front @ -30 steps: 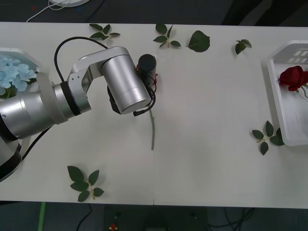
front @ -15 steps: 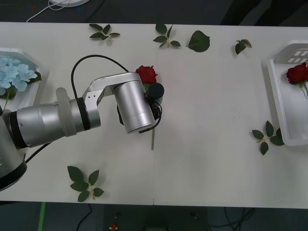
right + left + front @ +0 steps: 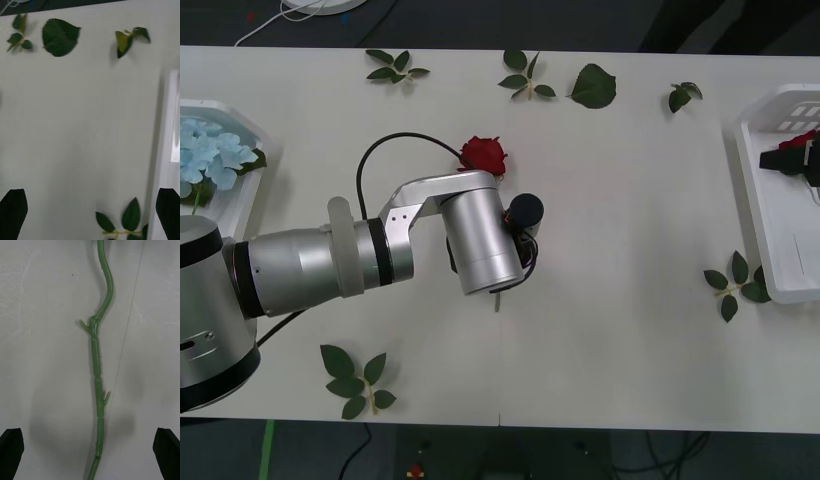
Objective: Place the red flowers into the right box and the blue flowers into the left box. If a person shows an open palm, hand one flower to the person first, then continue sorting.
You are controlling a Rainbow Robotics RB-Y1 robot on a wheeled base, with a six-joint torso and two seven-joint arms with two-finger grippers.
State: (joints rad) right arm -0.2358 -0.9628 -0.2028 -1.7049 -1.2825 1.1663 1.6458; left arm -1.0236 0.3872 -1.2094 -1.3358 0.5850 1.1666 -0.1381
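Observation:
A red flower lies on the table, its head [image 3: 483,155] just beyond my left arm and its green stem [image 3: 98,363] running between the open black fingers of my left gripper [image 3: 89,452], which hovers above it. The left box [image 3: 242,195] at the left edge holds blue flowers [image 3: 210,150]. My right gripper [image 3: 795,158] hangs over the right box [image 3: 770,240], covering most of a second red flower [image 3: 806,139] there. Seen from its own wrist, the right gripper [image 3: 90,212] is open, with a leaf sprig and the box rim [image 3: 168,131] showing between its fingers.
Loose leaf sprigs lie along the far edge [image 3: 525,75], with a big single leaf [image 3: 592,85] and a small one [image 3: 683,95]. Another sprig [image 3: 735,280] sits by the right box and one [image 3: 355,380] near the front left.
My left arm has slid right and toward the near edge along the stem, uncovering the rose head. My right gripper has come in over the right box and now hides the rose there.

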